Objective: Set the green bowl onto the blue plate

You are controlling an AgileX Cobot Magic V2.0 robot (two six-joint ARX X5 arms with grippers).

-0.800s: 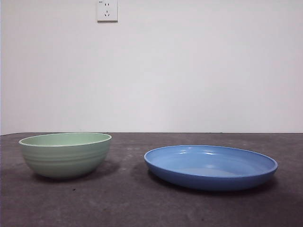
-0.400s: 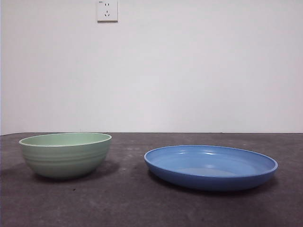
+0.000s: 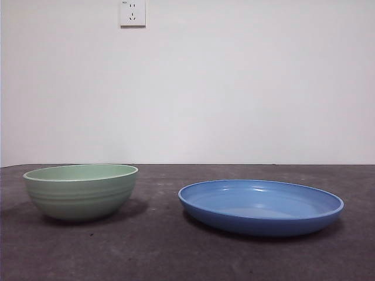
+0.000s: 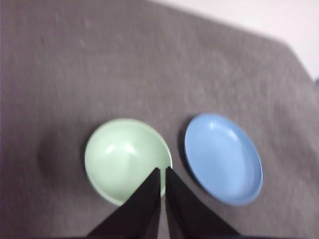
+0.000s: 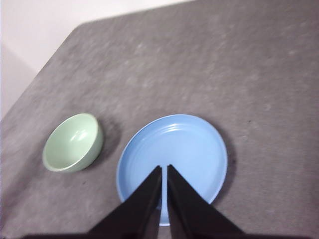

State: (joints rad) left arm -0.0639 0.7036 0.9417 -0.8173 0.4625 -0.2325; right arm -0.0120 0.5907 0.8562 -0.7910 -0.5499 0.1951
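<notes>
Ridged mint bowl (image 3: 81,191) rests on the coarse grey surface (image 3: 176,252), apart from the glossy shallow blue plate (image 3: 261,206). Left tool (image 4: 162,172) above bowl, right tool (image 5: 164,169) above plate; both pinched closed, empty.

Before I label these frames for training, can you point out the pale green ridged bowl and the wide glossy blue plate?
pale green ridged ceramic bowl (image 3: 81,196): front view, on its ridged outer wall.
wide glossy blue round plate (image 3: 261,221): front view, on its outer sloping rim.

Upright green bowl (image 3: 81,191) beside blue plate (image 3: 261,206), apart.
</notes>
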